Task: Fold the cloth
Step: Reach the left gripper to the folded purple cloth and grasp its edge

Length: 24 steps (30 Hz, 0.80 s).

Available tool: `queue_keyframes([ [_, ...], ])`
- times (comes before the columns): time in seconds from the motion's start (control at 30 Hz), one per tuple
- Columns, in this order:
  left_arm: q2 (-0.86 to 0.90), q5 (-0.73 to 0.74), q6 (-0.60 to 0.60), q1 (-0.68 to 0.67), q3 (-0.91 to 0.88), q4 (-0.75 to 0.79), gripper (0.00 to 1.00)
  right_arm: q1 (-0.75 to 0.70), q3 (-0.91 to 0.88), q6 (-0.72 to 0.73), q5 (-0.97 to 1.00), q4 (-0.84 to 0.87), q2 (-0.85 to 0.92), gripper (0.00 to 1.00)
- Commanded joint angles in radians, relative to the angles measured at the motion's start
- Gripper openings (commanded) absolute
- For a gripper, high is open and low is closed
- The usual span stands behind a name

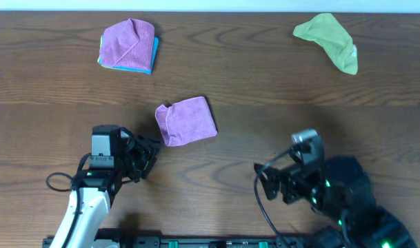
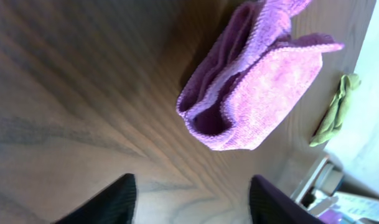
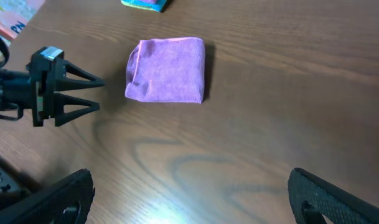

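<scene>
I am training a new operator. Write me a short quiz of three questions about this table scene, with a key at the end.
1. True or false: the left gripper holds the folded purple microfibre cloth that lies mid-table.
2. Which item lies at the upper right of the overhead view?
A) the crumpled lime-green cloth
B) a white towel
C) a red napkin
3. Short answer: what colour is the underlying cloth beneath the other purple cloth at the upper left?

Key:
1. False. The fingers are open and apart from the cloth.
2. A
3. Blue
</scene>
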Motion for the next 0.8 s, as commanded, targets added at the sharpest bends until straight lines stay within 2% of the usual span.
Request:
queue_keyframes([
  [0.0, -0.004, 0.02, -0.023, 0.001, -0.027, 0.026, 0.65, -0.005, -0.034, 0.047, 0.007, -0.027, -0.054, 0.99],
  [0.2, -0.004, 0.011, -0.075, -0.031, -0.092, 0.15, 0.81, -0.005, -0.041, 0.053, 0.006, -0.064, -0.087, 0.99],
  [0.37, -0.003, -0.033, -0.09, -0.066, -0.119, 0.192, 0.87, -0.005, -0.041, 0.068, 0.007, -0.079, -0.087, 0.99],
  [0.57, 0.024, -0.128, -0.131, -0.138, -0.122, 0.253, 0.88, -0.005, -0.041, 0.085, 0.002, -0.079, -0.087, 0.99],
  [0.77, 0.12, -0.177, -0.166, -0.193, -0.122, 0.388, 0.88, -0.005, -0.041, 0.097, 0.003, -0.08, -0.087, 0.99],
])
